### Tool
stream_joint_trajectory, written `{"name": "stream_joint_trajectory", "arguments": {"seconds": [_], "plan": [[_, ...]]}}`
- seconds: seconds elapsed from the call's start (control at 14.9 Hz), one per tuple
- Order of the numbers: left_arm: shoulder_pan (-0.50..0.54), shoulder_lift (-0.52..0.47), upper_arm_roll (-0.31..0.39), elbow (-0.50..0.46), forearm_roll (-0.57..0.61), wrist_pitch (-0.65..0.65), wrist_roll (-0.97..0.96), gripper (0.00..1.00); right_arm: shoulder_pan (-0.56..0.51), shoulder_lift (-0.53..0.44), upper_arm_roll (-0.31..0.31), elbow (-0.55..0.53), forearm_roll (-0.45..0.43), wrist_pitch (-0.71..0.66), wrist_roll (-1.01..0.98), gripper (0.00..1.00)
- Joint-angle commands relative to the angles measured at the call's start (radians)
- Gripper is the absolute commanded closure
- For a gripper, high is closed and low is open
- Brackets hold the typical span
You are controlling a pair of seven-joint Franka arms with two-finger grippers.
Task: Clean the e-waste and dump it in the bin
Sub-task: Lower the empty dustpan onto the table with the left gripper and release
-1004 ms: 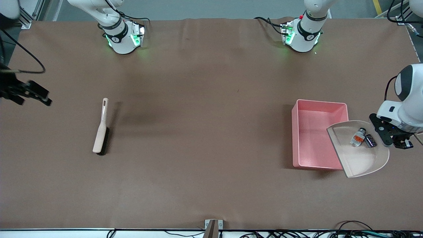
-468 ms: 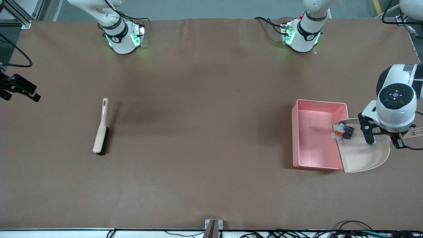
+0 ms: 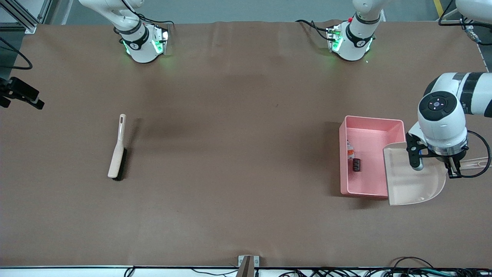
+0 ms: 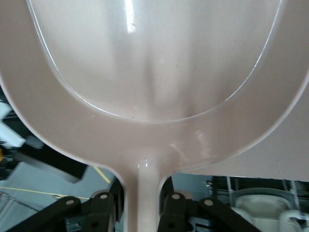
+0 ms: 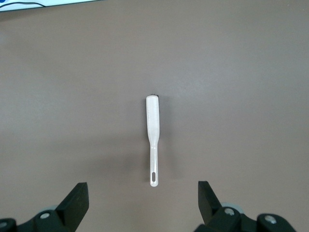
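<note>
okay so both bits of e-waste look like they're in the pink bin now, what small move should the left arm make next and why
Probably draw the dustpan back off the bin and level it. The white piece and the maroon block already lie inside the bin, the pan looks empty in the left wrist view, and the left gripper grips its handle.

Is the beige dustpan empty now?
Empty: beige dustpan shows bare; white piece and maroon block lie in pink tub.
</note>
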Motion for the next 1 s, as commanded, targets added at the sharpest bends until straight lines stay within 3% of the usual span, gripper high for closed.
{"name": "stream_joint_trajectory", "arguments": {"seconds": [0.0,0.13,0.33,0.54,0.74,0.94], "plan": [[-0.001,-0.005,-0.051,0.061,-0.059,-0.015,0.01,0.98,-0.044,0.005,0.037,0.067,-0.007,-0.081,0.015,0.0],[-0.046,0.035,-0.071,0.117,-0.177,-0.031,0.003,0.98,-0.07,0.009,0.067,0.064,-0.007,-0.08,0.022,0.0],[-0.144,0.096,-0.069,0.181,-0.33,-0.082,-0.133,0.99,-0.055,0.011,0.064,0.063,-0.007,-0.078,0.02,0.0],[-0.257,0.156,-0.071,0.2,-0.355,-0.082,-0.269,0.99,0.014,0.011,0.01,0.063,-0.018,-0.083,0.022,0.0],[-0.357,0.26,-0.071,0.271,-0.367,-0.085,-0.274,0.98,0.008,0.013,0.008,0.063,-0.018,-0.08,0.022,0.0],[-0.454,0.311,-0.069,0.279,-0.389,-0.082,-0.28,0.98,-0.005,0.013,0.01,0.063,-0.016,-0.072,0.02,0.0]]}}
